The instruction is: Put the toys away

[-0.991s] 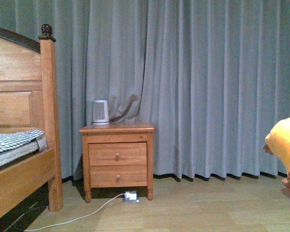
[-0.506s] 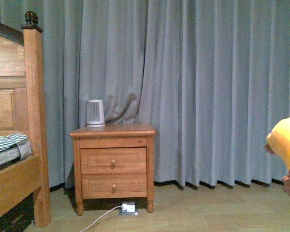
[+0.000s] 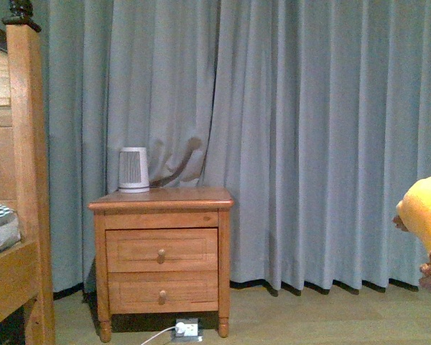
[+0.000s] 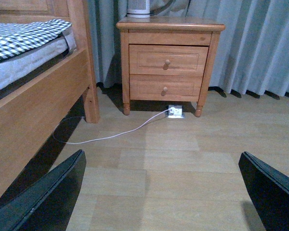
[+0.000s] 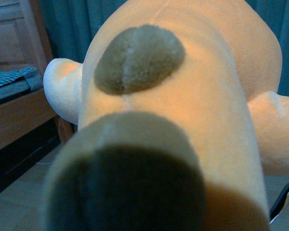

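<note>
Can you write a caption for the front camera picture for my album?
Wooden nightstand with a small white appliance before blue curtains, bedpost at left, yellow plush toy peeking in at right.

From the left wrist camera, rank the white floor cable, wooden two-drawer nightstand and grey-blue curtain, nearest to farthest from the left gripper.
From the left gripper:
1. Thin white cable, looping over the floor.
2. Wooden two-drawer nightstand, beyond the cable.
3. Grey-blue pleated curtain, behind the nightstand.

The toy (image 5: 216,77) is fuzzy plush, nightstand (image 3: 161,249) smooth wood, curtain (image 3: 309,144) matt cloth.
</note>
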Controlling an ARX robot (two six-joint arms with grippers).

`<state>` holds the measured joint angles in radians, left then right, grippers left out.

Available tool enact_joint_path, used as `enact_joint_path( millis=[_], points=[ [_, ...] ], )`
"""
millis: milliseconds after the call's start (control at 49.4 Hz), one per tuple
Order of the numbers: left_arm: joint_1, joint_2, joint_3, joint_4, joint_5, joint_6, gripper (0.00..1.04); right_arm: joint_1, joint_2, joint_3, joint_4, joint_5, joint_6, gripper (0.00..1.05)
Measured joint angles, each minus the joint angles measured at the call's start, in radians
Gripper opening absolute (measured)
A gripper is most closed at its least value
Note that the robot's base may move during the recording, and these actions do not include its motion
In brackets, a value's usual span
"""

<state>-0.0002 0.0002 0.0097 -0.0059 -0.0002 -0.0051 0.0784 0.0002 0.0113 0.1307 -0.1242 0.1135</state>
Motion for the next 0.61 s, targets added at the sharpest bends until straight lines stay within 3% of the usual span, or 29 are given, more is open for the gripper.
enact_joint_path(
  millis=[607],
  points=[
    [0.000, 0.000, 0.000, 0.000, 0.001, 0.000, 0.99, 0.000, 0.000, 0.000, 0.000, 0.000, 0.000, 0.10]
  ],
)
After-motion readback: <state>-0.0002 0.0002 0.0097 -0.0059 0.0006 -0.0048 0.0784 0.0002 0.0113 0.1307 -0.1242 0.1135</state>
